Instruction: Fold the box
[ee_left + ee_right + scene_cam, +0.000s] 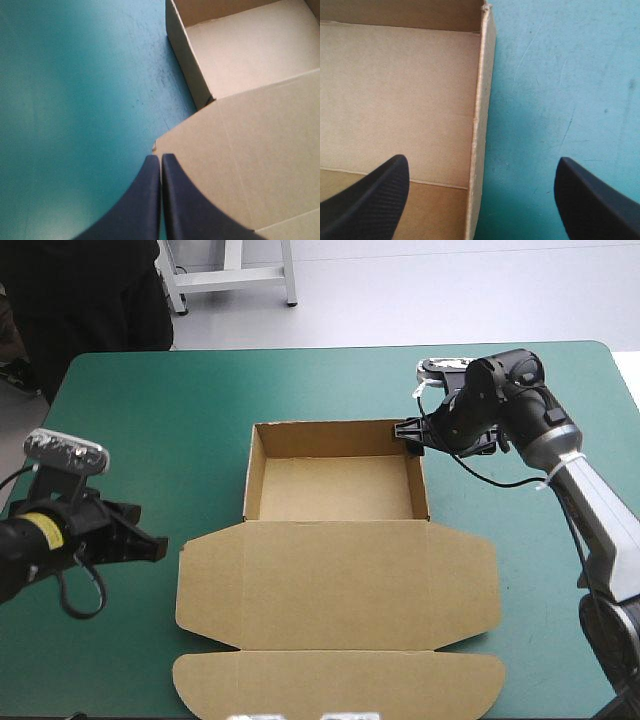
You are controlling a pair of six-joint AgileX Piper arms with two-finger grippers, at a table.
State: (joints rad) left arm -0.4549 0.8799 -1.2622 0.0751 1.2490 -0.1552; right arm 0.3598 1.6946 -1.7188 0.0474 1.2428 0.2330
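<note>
Brown board, the box (pixel 340 570) lies on the teal-green counter (pixel 150 400) as an open tray with its lid flat. On the right gripper (pixel 482 160) the 2 black fingers stand spread above a tray wall, 1 inside, 1 outside. On the left gripper (pixel 160 159) they are pressed together, the lid's corner just ahead of their tips.

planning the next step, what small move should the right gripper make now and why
Probably lower the right gripper over the right wall of the box. It is open above that wall near the far corner, one finger over the box, one over the counter, so lowering and closing are left for a grip.
</note>
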